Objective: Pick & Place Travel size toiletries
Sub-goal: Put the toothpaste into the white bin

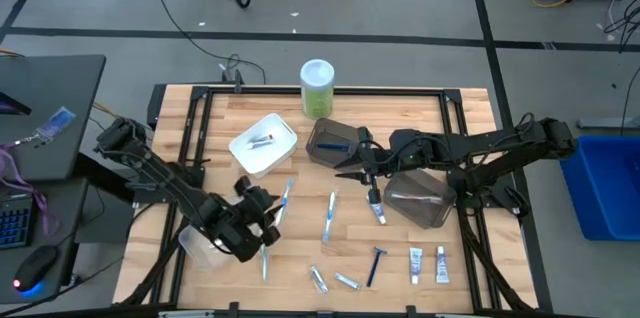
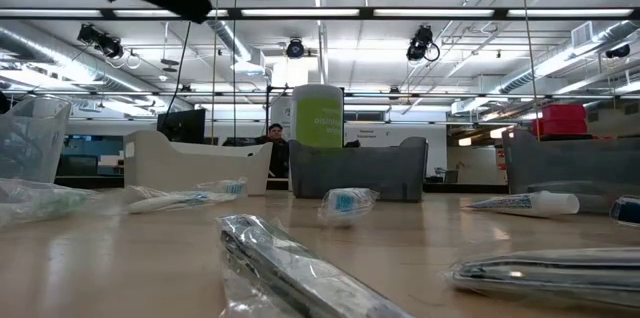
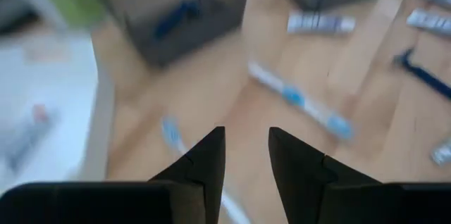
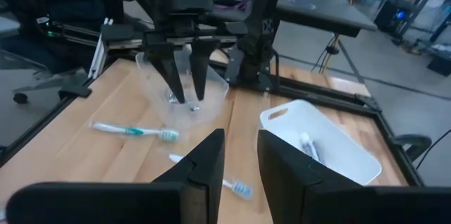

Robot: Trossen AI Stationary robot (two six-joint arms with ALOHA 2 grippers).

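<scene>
The left tool (image 1: pixel 262 226) is held with its fingers apart and empty above a toothbrush (image 1: pixel 281 202) near the desk's (image 1: pixel 420 138) front-left area, seemingly lined up for a pick. The right tool (image 1: pixel 372 184), likewise parted and empty, is poised mid-desk between the dark bins (image 1: pixel 333 144). Open wood is left around the scattered tubes (image 1: pixel 415 263) along the front edge.

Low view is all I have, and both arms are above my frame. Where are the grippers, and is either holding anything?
Observer: The left gripper hangs open and empty at the table's front left, beside the clear plastic bin.
Operator: And the right one?
Observer: The right gripper is open and empty mid-table, near a small white tube.
Operator: Anything sorted yet?
Observer: A dark blue razor lies in the dark grey plastic bin.
</scene>
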